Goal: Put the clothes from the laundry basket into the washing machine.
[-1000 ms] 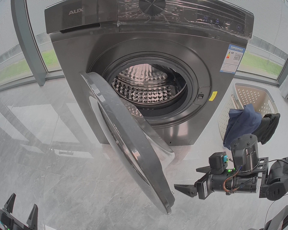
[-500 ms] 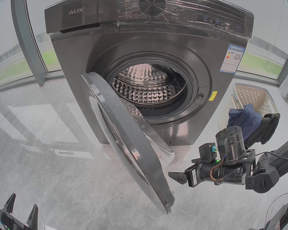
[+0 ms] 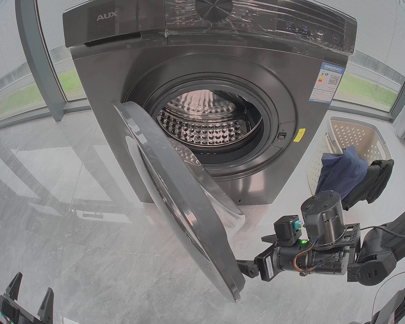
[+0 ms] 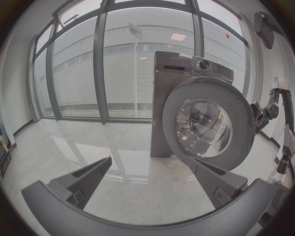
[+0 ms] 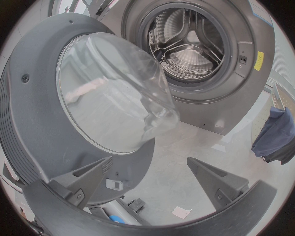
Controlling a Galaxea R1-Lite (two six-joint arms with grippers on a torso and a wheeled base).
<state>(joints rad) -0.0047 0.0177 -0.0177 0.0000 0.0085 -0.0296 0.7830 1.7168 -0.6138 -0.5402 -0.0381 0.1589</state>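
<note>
Bright daylight through windows glares off floor.

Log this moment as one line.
washing machine door: open | drum: empty | blue garment, black garment: draped over laundry basket rim | right gripper: open, beside door's lower edge | left gripper: open, empty

The washing machine carries pale brand lettering on its upper left panel. A blue-and-white label with a square code sits upper right, with a yellow sticker below it. The print on both is too small to read.
</note>
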